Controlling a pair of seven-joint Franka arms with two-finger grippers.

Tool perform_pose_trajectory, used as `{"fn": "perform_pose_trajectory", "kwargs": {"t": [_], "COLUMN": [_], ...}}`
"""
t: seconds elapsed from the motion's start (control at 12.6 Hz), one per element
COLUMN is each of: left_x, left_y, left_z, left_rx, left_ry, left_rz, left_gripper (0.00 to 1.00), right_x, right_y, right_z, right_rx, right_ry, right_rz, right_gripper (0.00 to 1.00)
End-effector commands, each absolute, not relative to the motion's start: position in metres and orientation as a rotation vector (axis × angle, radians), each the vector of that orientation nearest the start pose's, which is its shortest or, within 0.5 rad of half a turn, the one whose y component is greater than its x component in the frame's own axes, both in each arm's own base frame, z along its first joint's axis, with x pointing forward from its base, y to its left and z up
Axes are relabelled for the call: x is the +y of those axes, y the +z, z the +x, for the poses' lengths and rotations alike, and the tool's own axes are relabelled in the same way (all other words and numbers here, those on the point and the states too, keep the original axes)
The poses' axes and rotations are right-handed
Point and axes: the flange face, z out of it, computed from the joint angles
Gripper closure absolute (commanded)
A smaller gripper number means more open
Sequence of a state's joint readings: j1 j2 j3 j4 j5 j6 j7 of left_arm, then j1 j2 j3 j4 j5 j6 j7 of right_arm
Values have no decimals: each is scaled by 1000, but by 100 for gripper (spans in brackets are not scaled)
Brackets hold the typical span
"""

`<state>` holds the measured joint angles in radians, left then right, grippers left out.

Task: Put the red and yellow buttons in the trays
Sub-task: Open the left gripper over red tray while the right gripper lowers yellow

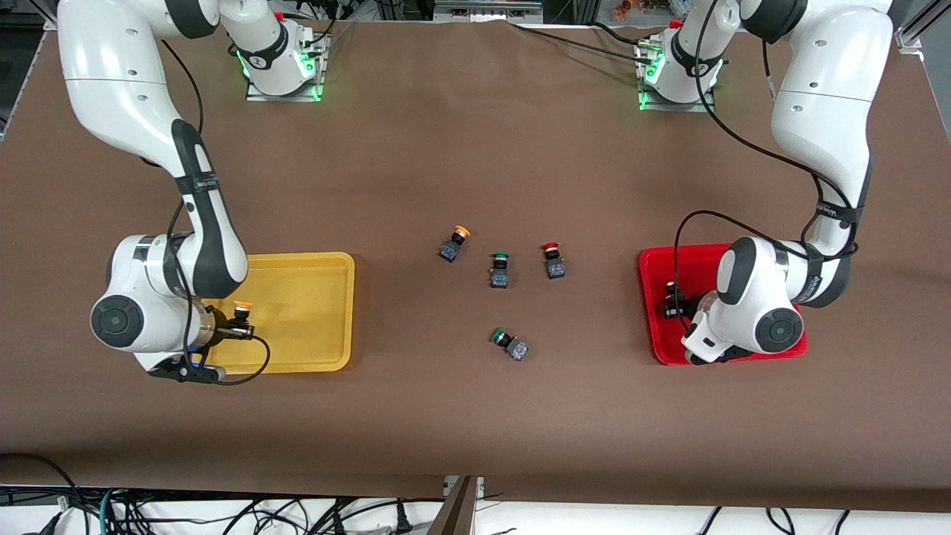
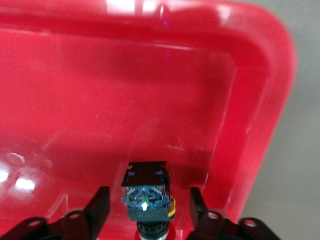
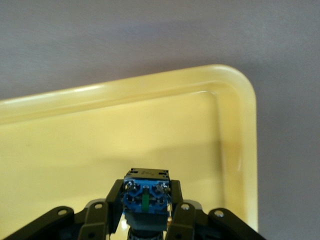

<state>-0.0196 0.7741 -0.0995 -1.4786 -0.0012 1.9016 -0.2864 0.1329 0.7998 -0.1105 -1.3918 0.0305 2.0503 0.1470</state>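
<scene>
The right end effector (image 3: 145, 212) hangs over the yellow tray (image 1: 327, 312), at the right arm's end of the counter (image 1: 475, 416), its fingers (image 3: 111, 200) pinched narrow on a yellow-capped button (image 1: 241, 314); the right wrist view shows the switch's blue terminal face (image 3: 146, 195) held between them. The left end effector (image 2: 147, 210) sits low over the red tray (image 1: 657, 297) at the left arm's end. Its fingers (image 2: 100, 205) stand wide, apart from the dark-bodied button (image 2: 146, 192) that lies between them inside the red tray — whether its cap is red cannot be told from these views.

Four more switches lie on the bare counter between the trays. A second yellow-capped button (image 1: 454, 244) is the one farthest from the front camera, with a red-capped button (image 1: 553, 261) toward the left arm's end and a green-capped switch (image 1: 499, 269) between those two. Another green-capped switch (image 1: 509, 344) lies tipped over, nearer to the front camera than the rest.
</scene>
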Motion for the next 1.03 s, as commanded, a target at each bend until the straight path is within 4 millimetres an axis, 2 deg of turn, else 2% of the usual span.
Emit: {"fn": "perform_pose_trajectory", "kwargs": {"t": [0.0,0.08,0.16,0.32,0.4,0.47,0.55,0.63,0.71,0.87,0.95], "left_x": [-96,-129,-159,-221,-254,-279,-306,-330,-338,-345,-343], "left_y": [281,290,293,287,276,260,237,208,186,166,168], "left_z": [682,677,669,649,633,620,601,576,561,546,547], "left_rx": [-209,-189,-244,-272,-212,-219,-222,-220,-256,-252,-251], "left_ry": [455,468,487,519,533,517,474,428,357,324,323], "left_rz": [-3122,-3139,-3139,-3126,-3116,-3114,-3125,-3139,-3169,-3175,-3176], "left_gripper": [0,0,0,0,0,0,0,0,0,0,9], "right_x": [27,26,25,23,22,20,20,20,20,21,22], "right_y": [216,214,212,207,205,207,211,212,216,242,254], "right_z": [699,695,692,688,686,683,680,680,682,688,691], "right_rx": [146,147,144,70,62,65,69,69,67,60,55], "right_ry": [177,175,189,201,211,221,221,221,211,153,127], "right_rz": [-3177,-3176,-3176,-3174,-3173,-3171,-3170,-3170,-3169,-3169,-3167], "right_gripper": [100,100,100,100,100,100,94,43,0,0,0]}}
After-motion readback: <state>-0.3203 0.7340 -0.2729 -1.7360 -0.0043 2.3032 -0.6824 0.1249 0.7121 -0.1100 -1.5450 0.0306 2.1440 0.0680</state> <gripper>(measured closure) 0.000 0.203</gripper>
